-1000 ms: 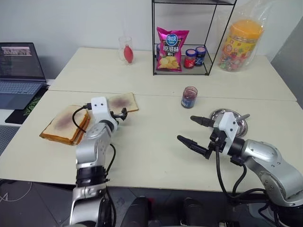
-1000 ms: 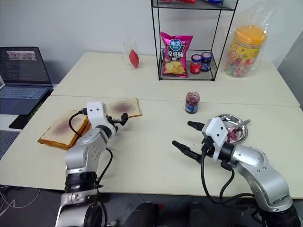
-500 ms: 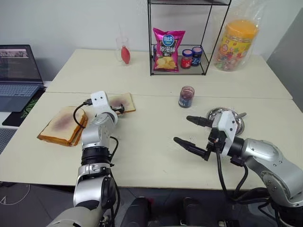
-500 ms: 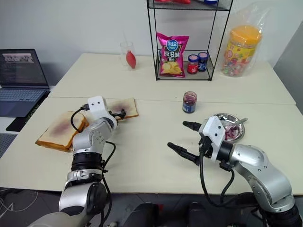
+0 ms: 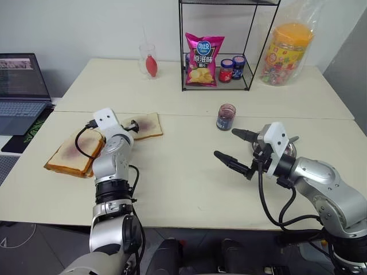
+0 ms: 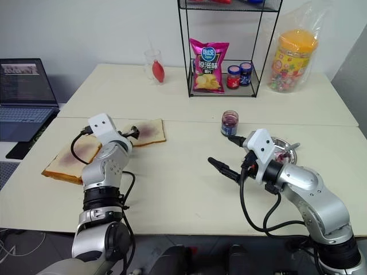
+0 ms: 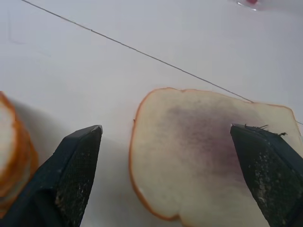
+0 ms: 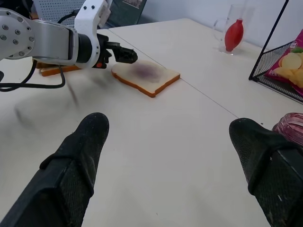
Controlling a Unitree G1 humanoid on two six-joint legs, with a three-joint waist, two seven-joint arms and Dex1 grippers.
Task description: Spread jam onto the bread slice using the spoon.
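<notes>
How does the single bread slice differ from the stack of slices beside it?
The bread slice is one thin piece lying flat on the table; the stack of slices is several pieces piled thicker. The slice lies nearer the wire rack; the stack sits nearer the laptop. The open left pincer straddles the slice, not the stack. Both have tan crusts and a purple smear on top.

The slice (image 5: 144, 125) is lying on the table (image 5: 172, 183) at the left, with the stack (image 5: 71, 153) just left of it and nearer the robot. The jar (image 5: 226, 117) is standing right of centre — the dish (image 5: 289, 150) is sitting to its right and nearer. The rack (image 5: 221, 46) is standing behind, holding the chip bag (image 5: 203, 51) and two jars (image 5: 233, 68) — a laptop (image 5: 22, 91) is sitting far left.
</notes>
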